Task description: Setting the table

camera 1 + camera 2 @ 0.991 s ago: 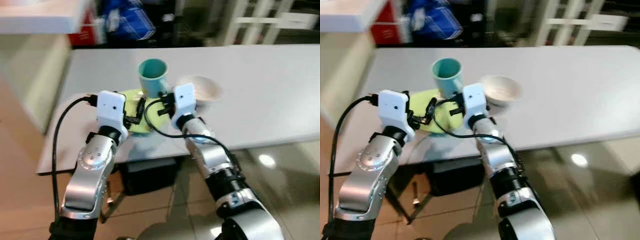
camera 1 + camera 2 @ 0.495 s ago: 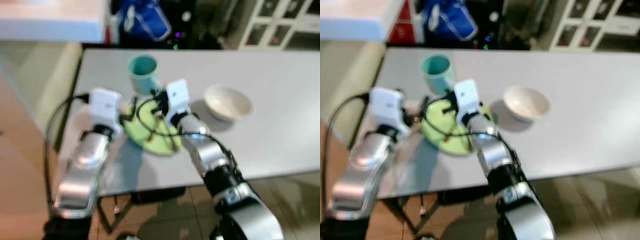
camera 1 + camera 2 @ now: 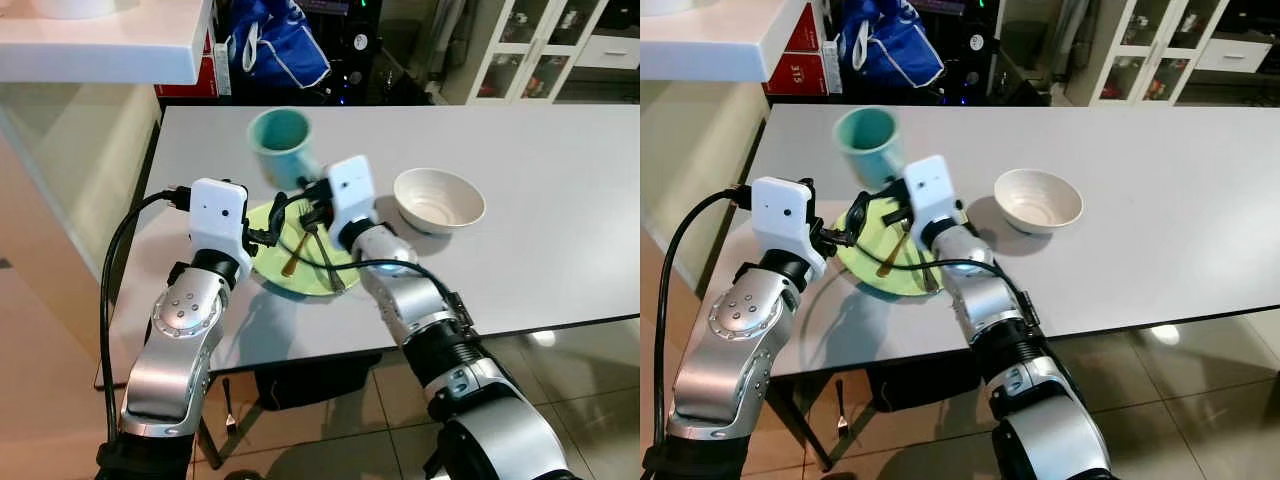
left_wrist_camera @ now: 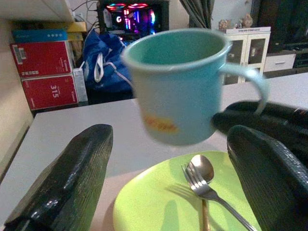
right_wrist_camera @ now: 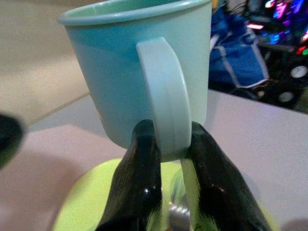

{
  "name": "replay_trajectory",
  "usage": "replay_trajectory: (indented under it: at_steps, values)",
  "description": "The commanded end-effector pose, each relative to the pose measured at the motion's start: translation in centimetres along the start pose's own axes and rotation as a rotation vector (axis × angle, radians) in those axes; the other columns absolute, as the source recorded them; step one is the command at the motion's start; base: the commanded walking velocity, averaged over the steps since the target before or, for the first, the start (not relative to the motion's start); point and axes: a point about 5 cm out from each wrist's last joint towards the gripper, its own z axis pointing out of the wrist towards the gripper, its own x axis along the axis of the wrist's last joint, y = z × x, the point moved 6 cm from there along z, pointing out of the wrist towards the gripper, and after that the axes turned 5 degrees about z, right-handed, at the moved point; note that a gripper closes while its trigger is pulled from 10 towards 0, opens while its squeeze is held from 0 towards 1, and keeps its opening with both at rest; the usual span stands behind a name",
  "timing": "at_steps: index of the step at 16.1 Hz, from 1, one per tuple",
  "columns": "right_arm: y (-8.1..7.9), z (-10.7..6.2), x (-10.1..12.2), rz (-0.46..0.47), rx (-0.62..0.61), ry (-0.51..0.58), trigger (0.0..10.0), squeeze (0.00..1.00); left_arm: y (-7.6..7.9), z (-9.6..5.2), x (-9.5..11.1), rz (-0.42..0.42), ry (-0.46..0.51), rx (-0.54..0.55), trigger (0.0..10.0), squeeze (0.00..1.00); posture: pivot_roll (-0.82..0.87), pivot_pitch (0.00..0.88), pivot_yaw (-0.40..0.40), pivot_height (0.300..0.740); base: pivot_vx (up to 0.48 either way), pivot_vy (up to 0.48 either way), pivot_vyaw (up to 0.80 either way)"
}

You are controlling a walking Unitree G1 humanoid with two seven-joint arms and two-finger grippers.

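Two black fingers of the right pincer pinch the handle of a teal mug, held above the far rim of the green plate, mouth tilted up and toward the robot. The left pincer stands wide apart, empty, at the plate's near-left rim. A fork and spoon lie lengthwise on the plate. Right of the plate sits a white bowl; beyond it the grey bench lies open. The plate sits near the bench's front-left corner.

A home dining room: a grey desk, glass-fronted white cabinets, tiled floor, a glowing computer.
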Motion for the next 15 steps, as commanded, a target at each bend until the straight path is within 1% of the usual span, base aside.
replay_trajectory:
  at_steps: [1, 2, 3, 5, 6, 7, 9, 10, 11, 13, 14, 15]
  values:
    - [-2.0, 0.7, 0.9, 0.015, 0.053, 0.026, 10.0, 0.00, 0.1, -0.1, 0.2, 0.003, 0.003, -0.009, 10.0, 0.00, 0.25, 0.000, -0.050, 0.740, 0.000, 0.000, 0.00]
    - [-3.2, 0.9, 0.5, 0.028, 0.085, 0.016, 10.0, 0.00, 0.2, -0.1, 0.2, 0.002, 0.000, -0.009, 10.0, 0.00, 0.25, 0.000, -0.053, 0.740, 0.000, 0.000, 0.00]
    - [-3.7, 0.9, 0.3, 0.044, 0.097, 0.008, 10.0, 0.00, 0.2, -0.2, 0.1, 0.002, -0.002, -0.008, 10.0, 0.00, 0.25, 0.000, -0.054, 0.740, 0.000, 0.000, 0.00]
    - [-5.2, 0.9, -0.5, 0.112, 0.138, -0.015, 10.0, 0.00, 0.2, -0.4, 0.0, 0.003, -0.007, -0.006, 10.0, 0.00, 0.26, 0.000, -0.056, 0.740, 0.000, 0.000, 0.00]
    - [-5.6, 0.9, -0.6, 0.125, 0.147, -0.018, 10.0, 0.00, 0.2, -0.4, 0.0, 0.003, -0.009, -0.005, 10.0, 0.00, 0.27, 0.000, -0.056, 0.740, 0.000, 0.000, 0.00]
    - [-6.8, 0.7, -0.6, 0.135, 0.188, -0.008, 10.0, 0.00, 0.1, -0.6, -0.1, 0.006, -0.014, -0.002, 10.0, 0.00, 0.27, 0.000, -0.058, 0.740, 0.000, 0.000, 0.00]
    - [-7.6, 0.7, -0.2, 0.120, 0.216, 0.011, 10.0, 0.00, 0.0, -0.6, -0.2, 0.008, -0.017, 0.001, 10.0, 0.00, 0.27, 0.000, -0.063, 0.740, 0.000, 0.000, 0.00]
    - [-7.6, 0.7, 0.0, 0.089, 0.211, 0.026, 10.0, 0.00, 0.1, -0.6, -0.2, 0.007, -0.019, 0.003, 10.0, 0.00, 0.27, 0.000, -0.064, 0.740, 0.000, 0.000, 0.00]
    - [-6.8, 0.8, 0.4, 0.076, 0.175, 0.039, 10.0, 0.00, 0.0, -0.6, -0.2, 0.001, -0.018, 0.007, 10.0, 0.00, 0.27, 0.000, -0.066, 0.740, 0.000, 0.000, 0.00]
    - [-4.0, 1.1, 0.5, 0.044, 0.067, 0.041, 10.0, 0.00, -0.3, -0.5, -0.3, -0.004, -0.024, 0.018, 10.0, 0.00, 0.27, 0.000, -0.071, 0.740, 0.000, 0.000, 0.00]
    - [-3.2, 1.1, 0.2, 0.031, 0.044, 0.021, 10.0, 0.00, -0.3, -0.5, -0.4, -0.005, -0.026, 0.020, 10.0, 0.00, 0.27, 0.000, -0.072, 0.740, 0.000, 0.000, 0.00]
    - [-2.7, 1.2, -0.1, 0.008, 0.033, 0.002, 10.0, 0.00, -0.2, -0.5, -0.4, -0.005, -0.026, 0.019, 10.0, 0.00, 0.27, 0.000, -0.076, 0.740, 0.000, 0.000, 0.00]
